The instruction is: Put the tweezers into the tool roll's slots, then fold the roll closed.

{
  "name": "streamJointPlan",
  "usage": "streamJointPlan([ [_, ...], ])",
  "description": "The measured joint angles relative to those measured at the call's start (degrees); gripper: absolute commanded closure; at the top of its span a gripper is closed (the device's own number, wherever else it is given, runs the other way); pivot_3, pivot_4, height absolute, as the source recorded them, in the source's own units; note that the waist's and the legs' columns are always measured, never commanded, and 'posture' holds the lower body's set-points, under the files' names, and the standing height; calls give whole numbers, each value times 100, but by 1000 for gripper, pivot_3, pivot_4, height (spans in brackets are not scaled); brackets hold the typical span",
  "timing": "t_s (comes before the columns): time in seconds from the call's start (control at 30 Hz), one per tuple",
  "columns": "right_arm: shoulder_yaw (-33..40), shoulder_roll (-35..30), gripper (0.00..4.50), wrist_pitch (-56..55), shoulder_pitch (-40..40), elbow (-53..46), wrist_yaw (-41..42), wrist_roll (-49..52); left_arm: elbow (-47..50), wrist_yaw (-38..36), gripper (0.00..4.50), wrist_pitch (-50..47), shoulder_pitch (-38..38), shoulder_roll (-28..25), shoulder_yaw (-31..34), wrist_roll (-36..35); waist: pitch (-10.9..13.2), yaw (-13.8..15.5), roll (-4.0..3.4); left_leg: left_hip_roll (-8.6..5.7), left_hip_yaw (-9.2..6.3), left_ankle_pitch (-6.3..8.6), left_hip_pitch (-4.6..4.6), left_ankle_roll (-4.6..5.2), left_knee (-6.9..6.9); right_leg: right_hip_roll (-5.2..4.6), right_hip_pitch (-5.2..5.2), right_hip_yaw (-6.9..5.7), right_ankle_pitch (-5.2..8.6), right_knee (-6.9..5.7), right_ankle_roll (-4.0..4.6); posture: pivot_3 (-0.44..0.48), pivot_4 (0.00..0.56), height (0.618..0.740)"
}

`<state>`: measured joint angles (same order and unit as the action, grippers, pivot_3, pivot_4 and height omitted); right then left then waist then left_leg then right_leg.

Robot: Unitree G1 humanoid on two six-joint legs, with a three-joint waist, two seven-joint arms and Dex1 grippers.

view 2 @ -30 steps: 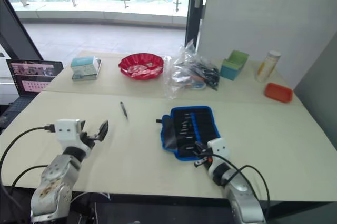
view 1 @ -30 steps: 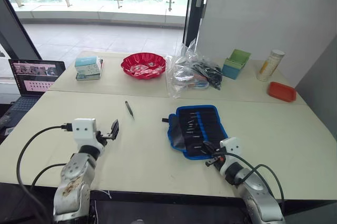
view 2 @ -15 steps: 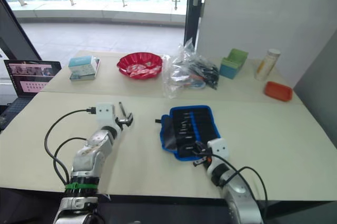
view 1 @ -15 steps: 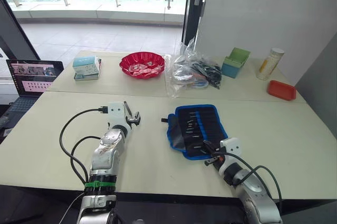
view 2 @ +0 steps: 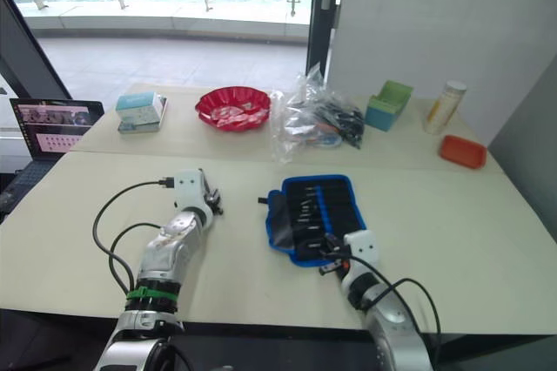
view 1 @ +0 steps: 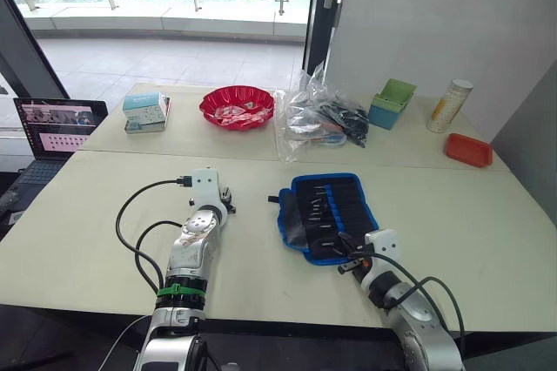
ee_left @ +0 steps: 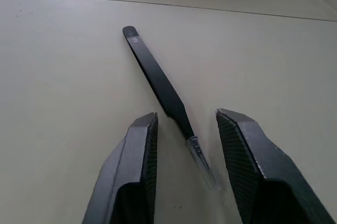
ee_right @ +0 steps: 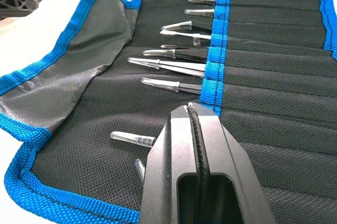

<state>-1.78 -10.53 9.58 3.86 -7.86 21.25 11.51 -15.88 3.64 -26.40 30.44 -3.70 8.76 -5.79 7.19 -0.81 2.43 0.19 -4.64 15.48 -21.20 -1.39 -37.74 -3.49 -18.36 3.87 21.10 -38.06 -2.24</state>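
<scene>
Left eye view shows the long pale table [view 1: 104, 240] with the tool roll [view 1: 332, 214] lying unrolled near its right-of-centre front, inner face up so that the slots [ee_right: 263, 61] are free to take tools — it cannot be folded until the last piece is in. Several tweezers [ee_right: 168, 66] already sit tucked under the blue band across the roll, clear-capped tips pointing toward its left flap. One loose tweezer [ee_left: 158, 84] lies flat on the bare table well to the left of the roll, which is likely why the left arm is stretched out there. The left gripper [ee_left: 187, 145] is lowered over it with its two fingers [ee_left: 138, 161] spread, one on each side of the capped tip, pinching nothing yet; whether the pads touch the table I cannot tell. The right gripper [ee_right: 196, 129] rests at the near edge of the roll with its fingers pressed together and nothing between them — perhaps steadying the fabric, though contact is not plain. Next, I judge, the left fingers must close on the slim shaft.
</scene>
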Motion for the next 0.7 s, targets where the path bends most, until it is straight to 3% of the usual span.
streamJointPlan([
  [0.07,3,-3,4500,0,8,-4,-4,-2,25,11,4404,12,-34,-5,-8,29,0,1,0,0,0,0,0,0,0,0,0,0,0,0,0,0,150,740],
  [0.1,3,-2,4500,0,8,-4,-4,-3,25,6,4474,57,-56,-34,-33,74,0,1,0,-1,0,0,0,0,0,0,0,0,0,0,0,0,150,740],
  [0.43,-10,-6,4500,0,0,-23,35,-2,-283,-580,4474,1251,-9,-747,-355,391,4,0,-4,0,-1,0,-13,-1,5,1,-16,-1,0,1,0,0,150,740],
  [0.57,3,-21,4500,-1,10,-29,39,-5,-130,-1921,4474,1894,260,-954,-483,-107,5,0,-6,-1,1,-2,-19,-2,5,-2,-19,-1,0,3,0,0,150,740],
  [0.7,-32,-29,4500,-1,-2,-45,29,-11,341,-3642,4474,2315,402,-1446,-1175,-324,12,-20,-19,-1,1,-1,-17,-2,8,3,-18,1,0,5,0,0,150,740],
])
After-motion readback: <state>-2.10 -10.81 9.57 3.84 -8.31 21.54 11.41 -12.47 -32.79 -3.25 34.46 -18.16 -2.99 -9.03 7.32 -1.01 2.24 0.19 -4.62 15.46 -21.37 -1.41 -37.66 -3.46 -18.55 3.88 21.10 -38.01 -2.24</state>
